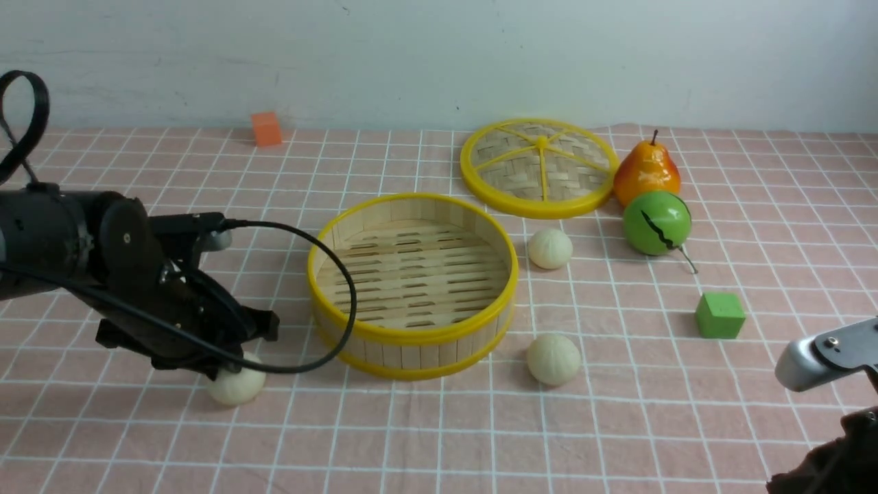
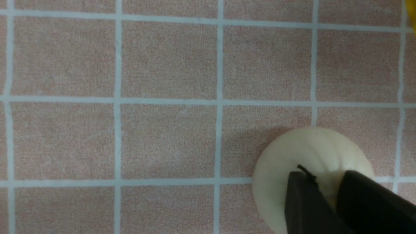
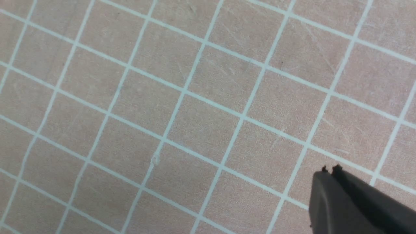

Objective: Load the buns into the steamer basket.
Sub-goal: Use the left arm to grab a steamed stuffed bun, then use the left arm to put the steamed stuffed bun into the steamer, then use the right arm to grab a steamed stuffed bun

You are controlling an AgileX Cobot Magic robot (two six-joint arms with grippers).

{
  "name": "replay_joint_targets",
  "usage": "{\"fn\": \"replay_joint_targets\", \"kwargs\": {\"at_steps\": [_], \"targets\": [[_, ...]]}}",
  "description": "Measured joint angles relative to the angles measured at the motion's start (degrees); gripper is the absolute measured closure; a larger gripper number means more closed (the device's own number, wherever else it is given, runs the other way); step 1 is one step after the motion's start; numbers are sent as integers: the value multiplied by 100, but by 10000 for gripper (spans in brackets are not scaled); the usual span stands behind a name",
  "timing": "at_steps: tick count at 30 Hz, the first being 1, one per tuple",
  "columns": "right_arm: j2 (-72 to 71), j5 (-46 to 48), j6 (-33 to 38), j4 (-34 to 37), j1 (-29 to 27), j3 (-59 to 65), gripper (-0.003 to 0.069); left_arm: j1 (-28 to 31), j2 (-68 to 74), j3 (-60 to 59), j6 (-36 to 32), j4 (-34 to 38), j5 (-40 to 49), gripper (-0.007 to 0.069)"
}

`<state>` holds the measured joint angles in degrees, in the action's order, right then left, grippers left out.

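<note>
The steamer basket (image 1: pixel 411 343) stands in the middle of the cloth with nothing in it. One bun (image 1: pixel 549 248) lies to its right at the far side, and a second bun (image 1: pixel 553 358) lies at its near right. The third bun (image 1: pixel 241 390) rests on the cloth at the basket's near left. My left gripper (image 1: pixel 228 365) comes down on it from above. In the left wrist view the left gripper (image 2: pixel 325 177) pinches the top of this bun (image 2: pixel 308 146) between its two black fingers. My right gripper (image 3: pixel 330 169) is shut over bare cloth, holding nothing.
A flat woven lid (image 1: pixel 540 167) lies behind the basket. Beside it are a pear (image 1: pixel 647 173) and a green ball (image 1: pixel 656 223). A green cube (image 1: pixel 719 315) sits on the right, an orange cube (image 1: pixel 266 128) at the back left. The right arm (image 1: pixel 823 353) rests at the near right.
</note>
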<state>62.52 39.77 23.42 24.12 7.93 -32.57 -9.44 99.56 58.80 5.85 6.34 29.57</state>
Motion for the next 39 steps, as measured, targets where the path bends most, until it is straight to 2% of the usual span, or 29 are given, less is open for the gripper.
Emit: {"fn": "replay_joint_targets", "kwargs": {"at_steps": [4, 9, 15, 19, 20, 28, 30, 31, 34, 35, 37, 39], "targets": [[0, 0, 12, 71, 20, -11, 659, 0, -22, 84, 0, 172, 84, 635], [0, -68, 12, 84, 20, -31, 655, 0, -259, 693, -6, 350, 693, 638], [0, -192, 17, 100, 20, -31, 651, -461, -445, 2117, -217, 397, 992, 638], [0, -217, 17, 100, 20, -31, 649, -724, 22, 2636, -257, 392, 992, 638], [0, -222, 17, 100, 20, -31, 649, -794, 509, 2931, -247, 392, 1022, 638], [27, -52, 17, 111, 20, -71, 643, -795, 1899, 3607, -164, 410, 1452, 624], [228, 411, 17, 111, 20, -345, 626, -795, 2000, 3737, -164, 488, 1452, 548], [228, 451, 17, 111, 20, -375, 624, -795, 2000, 3737, -164, 491, 1452, 548], [662, 898, -89, 84, 110, -1011, 580, -795, 1894, 3868, -164, 577, 1560, 361], [691, 918, -116, 73, 129, -1094, 574, -795, 1878, 3867, -164, 577, 1576, 349], [1080, 952, -314, -109, 496, -1609, 545, -795, 1572, 3867, -164, 588, 1753, 238], [1595, 957, -585, -442, 1019, -2138, 510, -795, 1095, 3845, -125, 577, 1907, 197]]}}
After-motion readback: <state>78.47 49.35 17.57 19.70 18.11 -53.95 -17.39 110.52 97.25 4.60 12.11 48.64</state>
